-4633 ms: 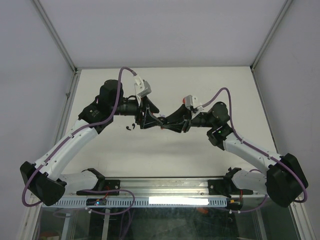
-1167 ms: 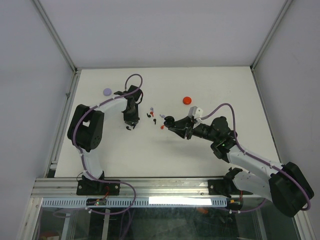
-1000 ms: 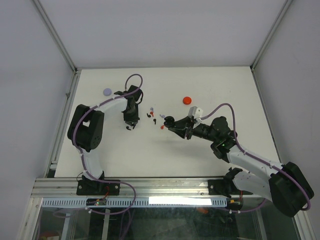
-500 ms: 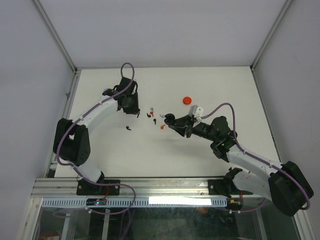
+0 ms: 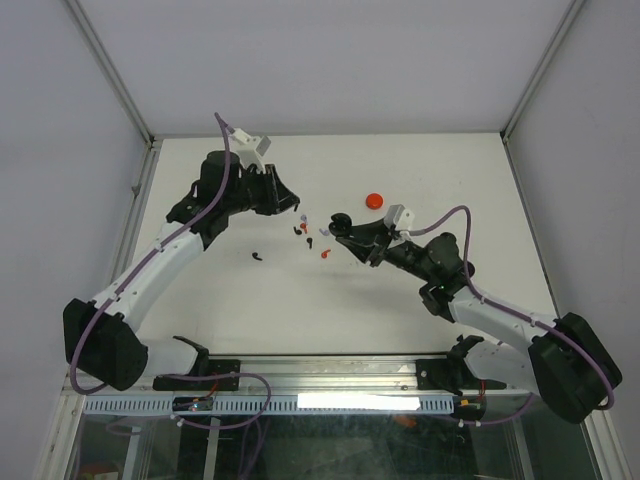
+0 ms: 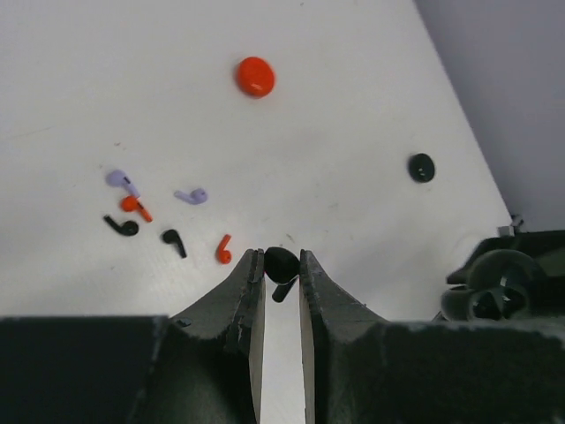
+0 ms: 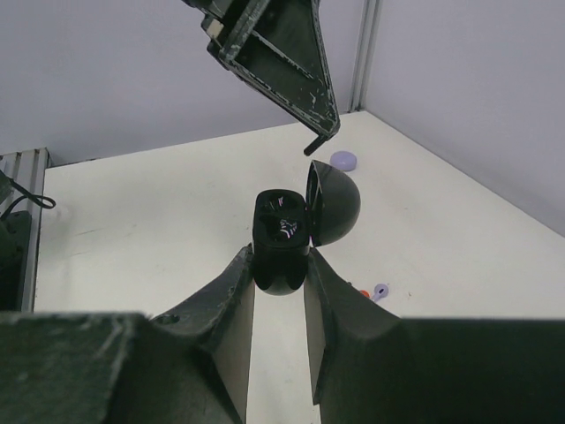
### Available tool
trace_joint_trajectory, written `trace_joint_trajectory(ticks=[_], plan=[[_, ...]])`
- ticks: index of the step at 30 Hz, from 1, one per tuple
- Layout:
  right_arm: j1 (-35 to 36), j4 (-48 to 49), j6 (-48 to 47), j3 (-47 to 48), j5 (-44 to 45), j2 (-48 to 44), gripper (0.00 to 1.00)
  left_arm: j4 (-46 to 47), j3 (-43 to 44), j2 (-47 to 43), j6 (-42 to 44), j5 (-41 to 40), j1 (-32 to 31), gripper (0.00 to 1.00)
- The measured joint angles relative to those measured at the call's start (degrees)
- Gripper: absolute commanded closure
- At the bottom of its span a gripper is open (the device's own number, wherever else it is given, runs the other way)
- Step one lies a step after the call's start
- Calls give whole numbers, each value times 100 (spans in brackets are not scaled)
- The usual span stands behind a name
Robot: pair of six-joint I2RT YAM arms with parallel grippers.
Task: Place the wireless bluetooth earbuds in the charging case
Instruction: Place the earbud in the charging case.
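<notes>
Left wrist camera looks down past the left gripper (image 6: 282,258), whose jaws pinch a tiny black stemmed earbud (image 6: 282,265) above the white table (image 6: 353,106). Below lie six loose earbuds (image 6: 174,240) in black, red and lavender, with a red round case (image 6: 255,76) farther off and a small black disc (image 6: 422,167) well apart to one side. The right wrist view shows the right gripper (image 7: 280,258) clamped on a black rounded charging case (image 7: 281,234), held upright with its lid (image 7: 334,203) hinged open. There the left gripper's tip hangs just above the opening, the earbud's stem poking out, apart from the case. That view also catches a lavender round case (image 7: 343,160), which does not show overhead. Overhead, the two grippers sit close together near mid-table, the red round case near the right one.
</notes>
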Motion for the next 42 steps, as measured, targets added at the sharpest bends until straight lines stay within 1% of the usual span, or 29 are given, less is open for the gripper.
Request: trace_joint_trajectory(ticks=[5,10,14,18,22,30,35,42], plan=[[0,501,4,24,-85,212,100,885,-299,-522,-13,833,-11,90],[7,730,57,284,-310,437,100,1650,-468,-988,-48,1521,-17,87],[24,992,125,466,-398,557,100,2190,-586,-1294,-105,1902,-125,87],[87,1187,216,597,-466,706,100,2573,-667,-1353,-142,2162,-354,87],[153,1296,291,680,-511,835,100,2881,-820,-1351,-142,2234,-553,88],[195,1541,446,706,-564,925,100,3241,-916,-1244,-122,2277,-734,90],[195,1585,481,706,-566,925,100,3287,-935,-1158,-4,2271,-874,91],[205,1585,522,706,-566,922,100,3272,-949,-1097,160,2271,-876,92]])
